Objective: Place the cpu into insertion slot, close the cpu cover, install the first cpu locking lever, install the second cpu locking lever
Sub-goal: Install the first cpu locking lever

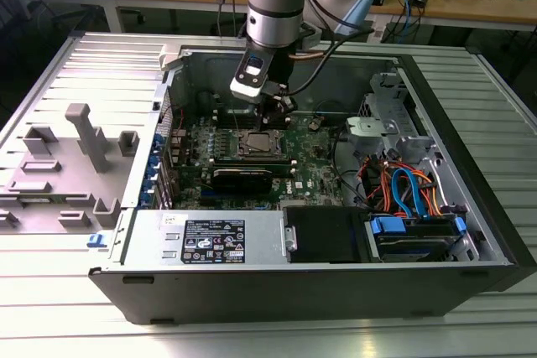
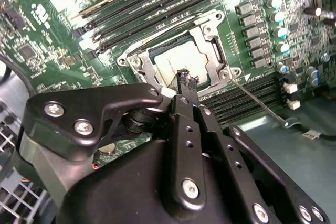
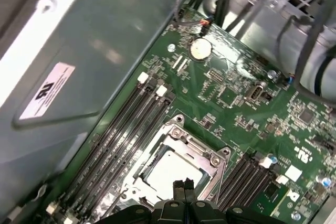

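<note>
The cpu lies in the insertion slot with the cpu cover down over it, I judge; one locking lever juts out unlatched. My tool hovers just above the cpu, tips together, empty

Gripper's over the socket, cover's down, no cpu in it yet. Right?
No: the cpu is seated, its silver top showing through the cpu cover window in the first wrist view. The gripper is over it and the cover is down.
</note>
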Available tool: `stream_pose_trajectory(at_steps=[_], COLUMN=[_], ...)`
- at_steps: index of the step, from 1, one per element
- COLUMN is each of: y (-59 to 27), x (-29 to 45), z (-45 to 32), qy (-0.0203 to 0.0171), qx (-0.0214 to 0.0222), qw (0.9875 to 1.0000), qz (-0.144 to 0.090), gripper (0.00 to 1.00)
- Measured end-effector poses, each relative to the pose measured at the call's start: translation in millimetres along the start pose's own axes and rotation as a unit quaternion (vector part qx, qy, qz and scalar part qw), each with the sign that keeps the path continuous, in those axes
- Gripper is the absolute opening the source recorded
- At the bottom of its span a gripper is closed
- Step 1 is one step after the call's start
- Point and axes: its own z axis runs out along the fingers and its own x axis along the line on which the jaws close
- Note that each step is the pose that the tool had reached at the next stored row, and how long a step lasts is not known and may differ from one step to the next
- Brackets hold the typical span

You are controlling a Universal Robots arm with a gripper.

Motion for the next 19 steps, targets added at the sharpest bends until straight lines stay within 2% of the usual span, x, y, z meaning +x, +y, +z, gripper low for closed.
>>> stream_pose_trajectory(at_steps=[2, 3, 16, 18, 19], y=[0.0, 0.0, -0.1, -0.5, -0.8], x=[0.0, 0.0, 0.1, 0.3, 0.6], z=[0.0, 0.0, 0.0, 0.1, 0.0], qy=[-0.0014, -0.0016, -0.0017, -0.0032, -0.0036], qx=[-0.0002, -0.0003, -0.0003, -0.0002, -0.0001], qw=[0.9993, 0.9990, 0.9989, 0.9970, 0.9965], qz=[-0.037, -0.044, -0.047, -0.077, -0.083], gripper=[0.11, 0.11, 0.11, 0.11, 0.11])
